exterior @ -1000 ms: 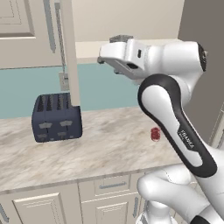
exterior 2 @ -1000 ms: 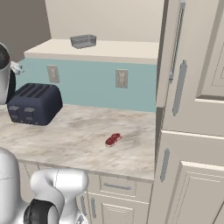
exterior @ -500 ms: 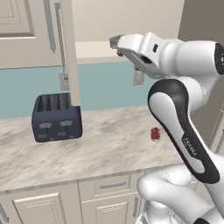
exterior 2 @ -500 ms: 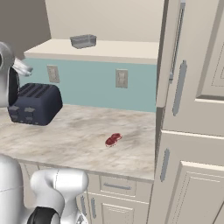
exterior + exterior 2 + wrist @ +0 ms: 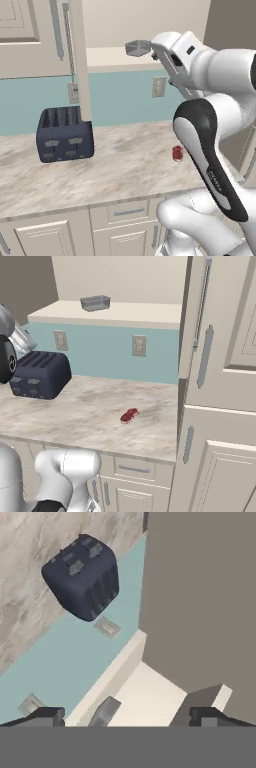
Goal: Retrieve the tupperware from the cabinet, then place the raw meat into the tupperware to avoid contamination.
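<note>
Marbled counter (image 5: pixel 85 416) – teal backsplash, cabinet (image 5: pixel 220 331) door ajar, gripper (image 5: pixel 125 716) spread wide, empty

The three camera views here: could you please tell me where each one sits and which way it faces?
Left base view: behind the arm on its left, facing the counter; the white arm rises at lower right.
Right base view: behind on the right, facing the cabinet shelf with the tupperware; the arm's base shows lower left.
Hand view: on the hand, looking forward past the open gripper.
All three share the toaster; both base views share the raw meat.
</note>
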